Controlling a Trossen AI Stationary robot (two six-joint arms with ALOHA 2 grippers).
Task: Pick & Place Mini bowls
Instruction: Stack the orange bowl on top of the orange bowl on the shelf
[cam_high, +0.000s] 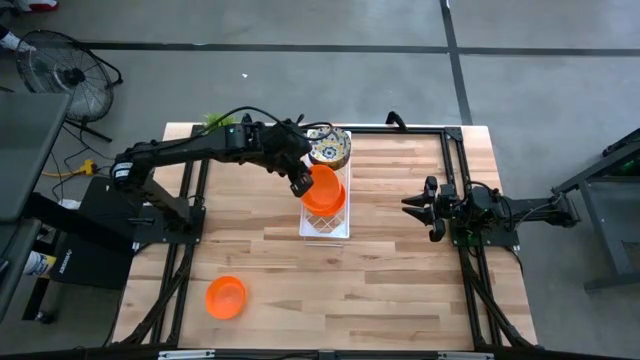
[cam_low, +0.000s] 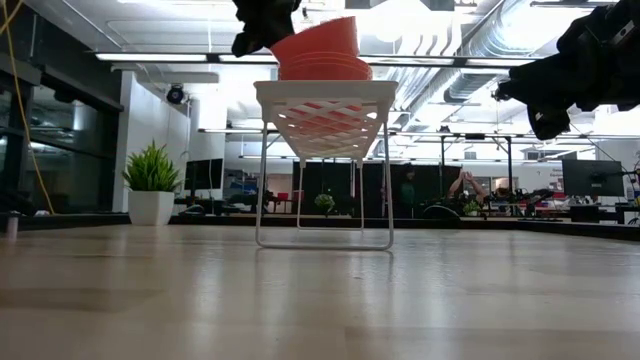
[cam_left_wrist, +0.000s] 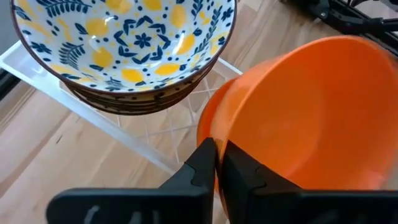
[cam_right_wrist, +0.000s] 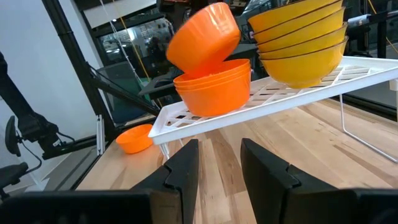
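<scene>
Here, on a wooden table (cam_high: 400, 260), a white wire rack (cam_high: 325, 228) stands on thin legs and carries two stacks of mini bowls: an orange stack (cam_right_wrist: 211, 90) and, beside it, a stack of cream bowls with blue-and-yellow flowers (cam_left_wrist: 121, 53). The left gripper (cam_left_wrist: 216, 163) pinches the rim of one more orange bowl (cam_left_wrist: 311, 118), holding it tilted just above the orange stack, its lower edge touching or nearly touching the top bowl there. One last orange bowl (cam_high: 226, 297) lies alone near the table's front left corner, well apart from the rack. The right gripper (cam_right_wrist: 217, 165) waits at the table's right side, fingers parted and holding nothing. The risk, as I judge it, is the tilt: let go at this angle, the bowl may land crooked, slide off the stack, or roll over the rack's edge. A push sideways could also shift the light rack or disturb the patterned stack next to it.
</scene>
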